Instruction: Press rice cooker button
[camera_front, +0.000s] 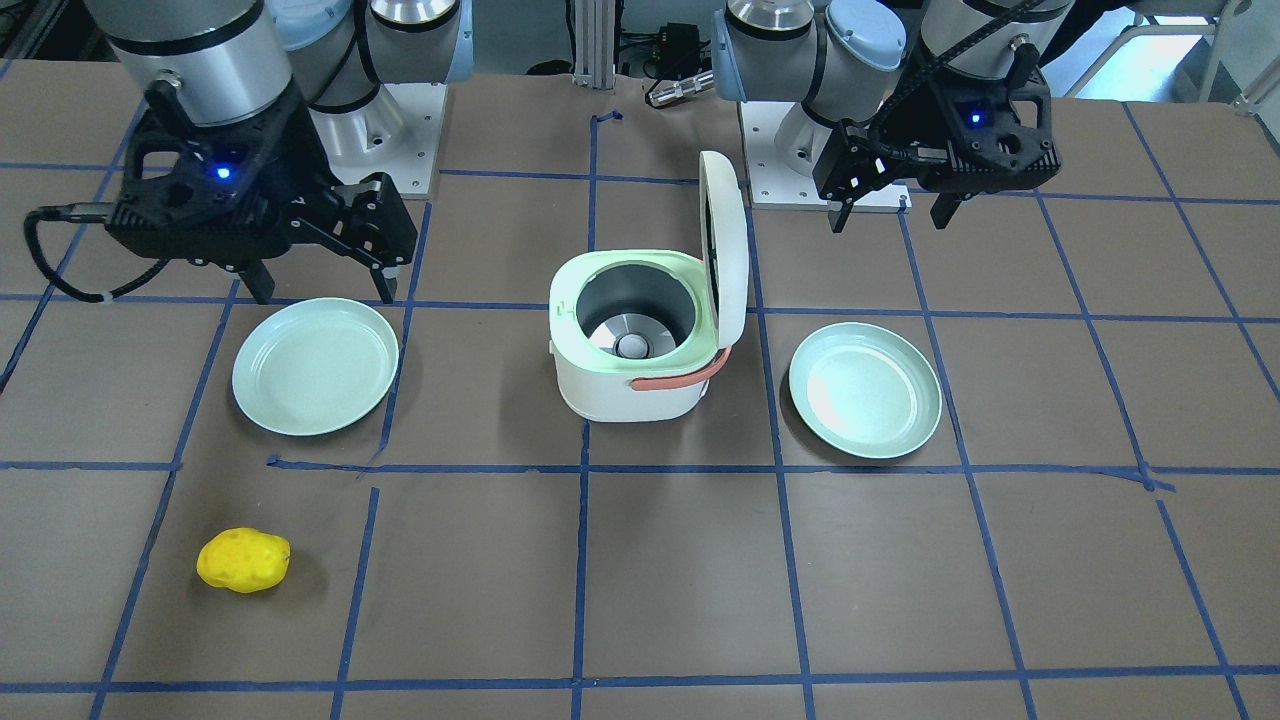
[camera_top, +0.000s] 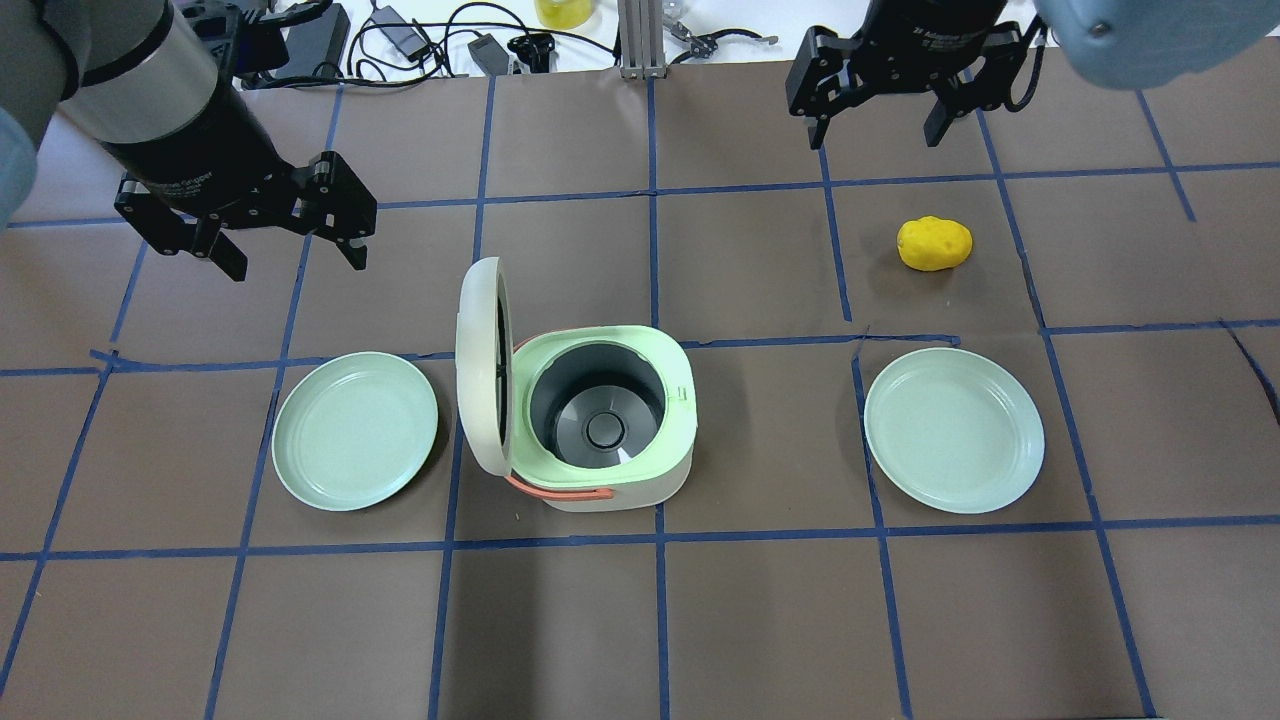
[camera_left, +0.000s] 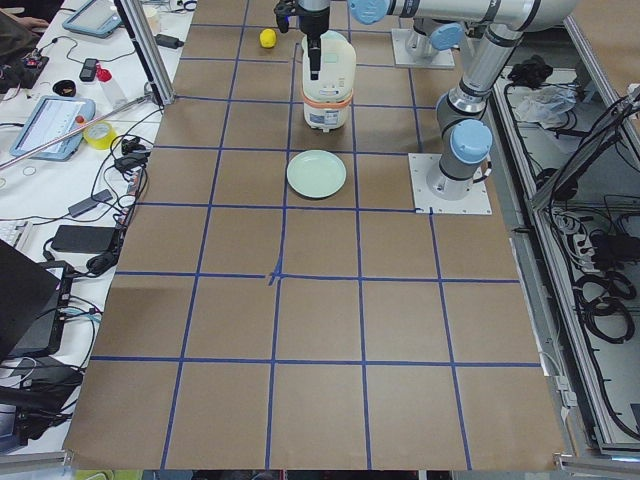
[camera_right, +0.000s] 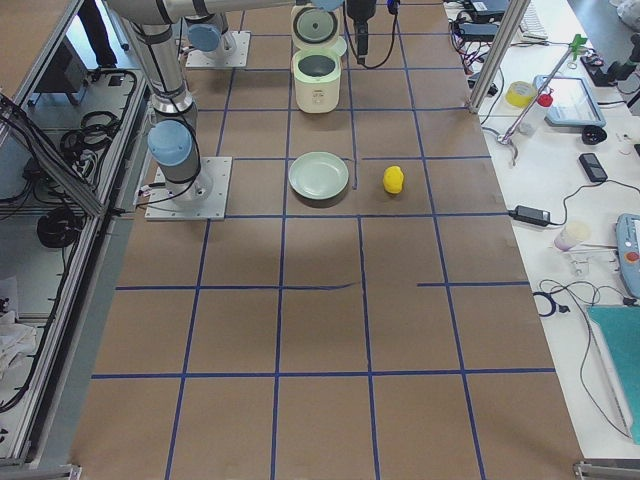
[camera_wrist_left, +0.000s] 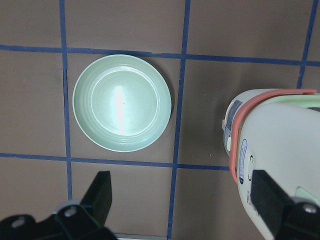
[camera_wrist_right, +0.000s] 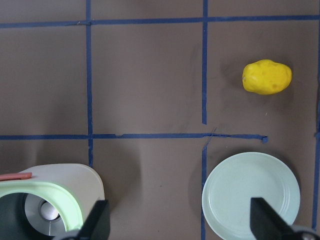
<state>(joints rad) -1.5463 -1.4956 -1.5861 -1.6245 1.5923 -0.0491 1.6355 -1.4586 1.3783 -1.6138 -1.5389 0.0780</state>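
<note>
The white rice cooker (camera_top: 600, 420) with a green rim stands mid-table. Its lid (camera_top: 480, 365) is swung open and upright on the robot's left side. The grey pot inside is empty. A small green tab (camera_top: 687, 392) sits on the rim opposite the lid hinge. My left gripper (camera_top: 295, 258) hovers open beyond the cooker on the left, apart from it. In its wrist view the cooker (camera_wrist_left: 280, 150) shows at the right. My right gripper (camera_top: 873, 132) hovers open at the far right, well clear. It also shows in the front view (camera_front: 323, 290).
A pale green plate (camera_top: 355, 430) lies left of the cooker and another (camera_top: 953, 430) lies to the right. A yellow potato-like object (camera_top: 934, 243) lies beyond the right plate. Blue tape lines grid the brown table. Cables lie past the far edge.
</note>
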